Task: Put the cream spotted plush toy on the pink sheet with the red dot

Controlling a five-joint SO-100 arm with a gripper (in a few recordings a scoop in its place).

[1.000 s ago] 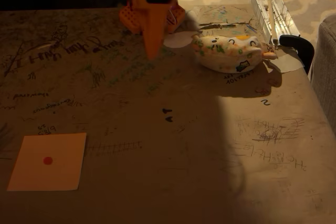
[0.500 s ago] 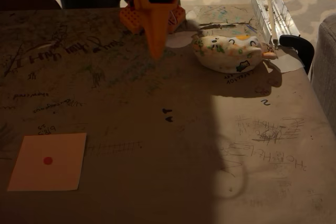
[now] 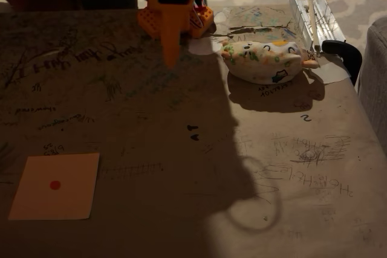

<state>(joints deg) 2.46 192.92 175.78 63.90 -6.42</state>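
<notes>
In the fixed view, the orange arm is seen at top centre, its gripper [image 3: 171, 58] pointed straight down to a single tapered tip, apparently closed and holding nothing. The toy [image 3: 263, 60] is laid on its side at upper right, apart from the gripper. The pink sheet [image 3: 55, 186] is placed flat at lower left, well apart from both
</notes>
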